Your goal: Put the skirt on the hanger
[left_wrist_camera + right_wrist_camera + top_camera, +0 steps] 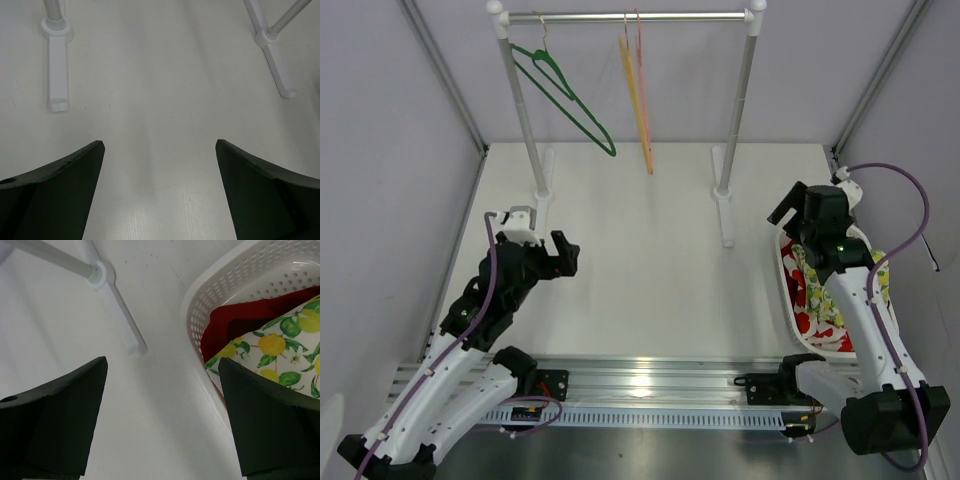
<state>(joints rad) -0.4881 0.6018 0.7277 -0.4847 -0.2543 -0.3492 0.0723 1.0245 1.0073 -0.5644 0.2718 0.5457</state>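
One basket, clothes partly hidden behind right gripper

"What colours hang on the rail?"
"It's silver; one green hanger, one yellow hanger, one pink hanger."
"And the basket?"
"White. Inside, a red cloth and a white cloth printed with yellow lemons, green leaves."

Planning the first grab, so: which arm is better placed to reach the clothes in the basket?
Right. The right hand, open, hovers at the basket edge, with lemon-print cloth just beside it. The left hand, also open, is over table far from the basket.
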